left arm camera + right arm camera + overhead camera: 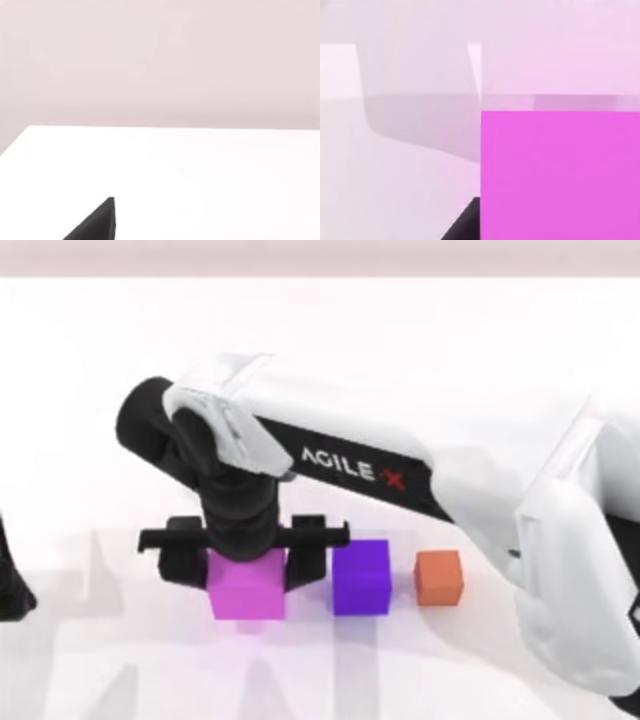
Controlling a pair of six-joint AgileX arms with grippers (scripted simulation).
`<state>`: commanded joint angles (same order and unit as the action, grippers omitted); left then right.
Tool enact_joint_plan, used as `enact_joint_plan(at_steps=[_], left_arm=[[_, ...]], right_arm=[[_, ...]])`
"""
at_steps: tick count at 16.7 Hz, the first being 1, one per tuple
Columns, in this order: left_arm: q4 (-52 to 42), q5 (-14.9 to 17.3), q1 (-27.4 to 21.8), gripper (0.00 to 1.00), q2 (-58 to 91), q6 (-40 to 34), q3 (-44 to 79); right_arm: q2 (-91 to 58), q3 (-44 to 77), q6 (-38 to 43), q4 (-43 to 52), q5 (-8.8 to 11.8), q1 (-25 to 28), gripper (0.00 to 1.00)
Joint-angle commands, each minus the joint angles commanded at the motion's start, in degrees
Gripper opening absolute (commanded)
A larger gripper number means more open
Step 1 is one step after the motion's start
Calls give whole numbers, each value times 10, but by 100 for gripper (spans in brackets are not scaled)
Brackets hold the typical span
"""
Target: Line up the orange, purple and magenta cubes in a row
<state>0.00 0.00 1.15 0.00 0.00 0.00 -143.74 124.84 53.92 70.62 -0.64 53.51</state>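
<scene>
Three cubes, one of each colour, stand in a row on the white table (90,660) in the top view: the magenta cube (246,585) on the left, the purple cube (361,577) in the middle and the orange cube (439,577) on the right, the smallest of the three. Narrow strips of bare table separate each cube from its neighbour, and none of them touch. Two arms are in view. The right arm reaches in from the right side and crosses over the far side of the row, its right gripper (246,562) set down over the magenta cube with one dark finger on either side of it; the fingers (308,548) sit close against the cube's left and right faces, though whether they press on it or have just let go cannot be told from above. The finger on the cube's right stands in the gap toward the purple cube, leaving little room there. The right wrist view is filled on one side by the magenta cube's flat face (560,175), with a dark finger tip (465,225) at its lower edge. The left gripper (12,590) is parked at the table's far left edge, well apart from the cubes, and only a sliver of it shows. Open table lies to the left of the magenta cube and along the near side of the row.
</scene>
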Motion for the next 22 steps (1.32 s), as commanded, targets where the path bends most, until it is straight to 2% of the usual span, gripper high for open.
enact_joint_plan(at_steps=[10, 22], left_arm=[[0, 0, 0, 100, 0, 0, 0], [0, 0, 0, 100, 0, 0, 0]], right_arm=[[0, 0, 0, 0, 0, 0, 98], [-3, 24, 1, 23, -1, 0, 100]])
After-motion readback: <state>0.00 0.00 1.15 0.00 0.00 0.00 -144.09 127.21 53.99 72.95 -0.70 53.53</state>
